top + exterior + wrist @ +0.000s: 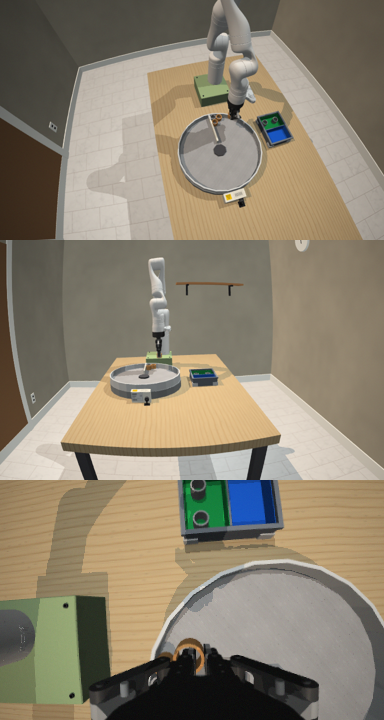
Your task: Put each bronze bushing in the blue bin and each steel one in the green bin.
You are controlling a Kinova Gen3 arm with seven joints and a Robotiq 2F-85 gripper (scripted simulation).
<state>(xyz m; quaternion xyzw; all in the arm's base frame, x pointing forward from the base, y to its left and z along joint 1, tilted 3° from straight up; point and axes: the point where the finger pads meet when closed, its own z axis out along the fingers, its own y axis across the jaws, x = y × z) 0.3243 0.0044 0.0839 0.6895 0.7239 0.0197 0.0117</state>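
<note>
My gripper (pixel 234 116) (pixel 159 354) (pixel 199 652) is shut on the wall of a bronze bushing (pixel 184 642), one fingertip inside its ring. It holds the bushing above the back rim of the grey turntable (pixel 237 166) (pixel 127 376) (pixel 300 620). Two other bronze bushings (pixel 218 117) (pixel 214 122) and a steel bushing (pixel 212 116) stand at the turntable's back, beside the pale bar. Two steel bushings (pixel 265 121) (pixel 274 120) (pixel 198 488) (pixel 201 519) stand in the green bin (pixel 269 118) (pixel 216 505). The blue bin (pixel 278 136) (pixel 247 502) beside it is empty.
The pale bar (pixel 214 130) runs inward from the turntable's back rim. A white box (pixel 234 195) (pixel 141 395) with a small black part stands at the front rim. The green arm base (pixel 212 91) (pixel 55 650) is behind the turntable. The bins are right of the turntable.
</note>
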